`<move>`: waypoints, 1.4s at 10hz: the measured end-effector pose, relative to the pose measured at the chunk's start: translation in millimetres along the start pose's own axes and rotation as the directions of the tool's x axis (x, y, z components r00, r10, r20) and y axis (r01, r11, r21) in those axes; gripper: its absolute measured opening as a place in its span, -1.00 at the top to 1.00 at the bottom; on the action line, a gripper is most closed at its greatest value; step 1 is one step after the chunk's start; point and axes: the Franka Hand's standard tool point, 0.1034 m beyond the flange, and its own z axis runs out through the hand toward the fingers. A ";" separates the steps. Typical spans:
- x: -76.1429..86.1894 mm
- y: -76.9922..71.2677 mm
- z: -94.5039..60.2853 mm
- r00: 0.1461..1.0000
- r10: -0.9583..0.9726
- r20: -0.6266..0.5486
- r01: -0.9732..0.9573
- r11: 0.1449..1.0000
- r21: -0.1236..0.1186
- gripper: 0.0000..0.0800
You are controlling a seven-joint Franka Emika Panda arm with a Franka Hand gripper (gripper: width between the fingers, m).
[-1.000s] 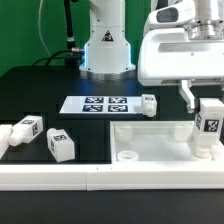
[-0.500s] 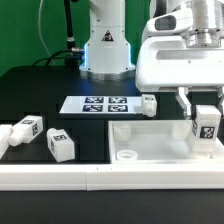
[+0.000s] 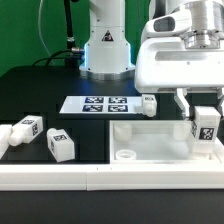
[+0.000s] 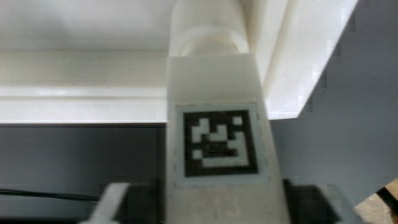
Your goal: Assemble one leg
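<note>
My gripper point(image 3: 203, 104) is shut on a white leg point(image 3: 205, 128) with a black-and-white tag, held upright at the right end of the large white square panel point(image 3: 160, 143). Its lower end is at the panel's front right corner. In the wrist view the leg point(image 4: 217, 110) fills the middle, clamped between the dark fingers point(image 4: 128, 200), with the panel's rim point(image 4: 89, 100) behind it. Three more legs lie loose: one point(image 3: 148, 104) beside the marker board, two point(image 3: 58, 144) point(image 3: 24, 129) at the exterior view's left.
The marker board point(image 3: 101, 104) lies flat on the black table before the robot base point(image 3: 105, 50). A white rail point(image 3: 100, 176) runs along the table's near edge. The panel has a small round hole point(image 3: 127, 156) near its front left corner.
The gripper with the leg has moved down and slightly toward the exterior view's left over the last second, bringing the leg lower onto the panel's right corner. The loose legs have not moved.
</note>
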 end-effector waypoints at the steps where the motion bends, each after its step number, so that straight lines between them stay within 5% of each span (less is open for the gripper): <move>1: 0.0 0.0 0.0 1.000 0.000 0.000 0.000 1.000 0.000 -0.21; 2: 0.0 0.1 0.0 1.000 0.000 0.000 0.000 1.000 0.000 -0.21; 3: -0.4 2.9 0.1 1.000 -0.008 0.025 0.008 1.000 -0.002 -0.53; 4: 5.3 8.0 -5.0 0.998 -0.003 0.062 0.003 1.000 -0.001 -0.60; 6: 11.2 10.6 -7.2 0.996 0.010 0.091 -0.010 1.000 0.001 -0.62; 10: 8.6 11.8 6.8 0.919 0.052 0.392 -0.051 0.999 -0.013 -0.62; 12: 5.2 24.4 9.5 0.844 0.070 0.532 -0.062 0.998 -0.034 -0.62; 14: 10.0 26.4 12.3 0.836 0.078 0.544 -0.068 0.997 -0.037 -0.62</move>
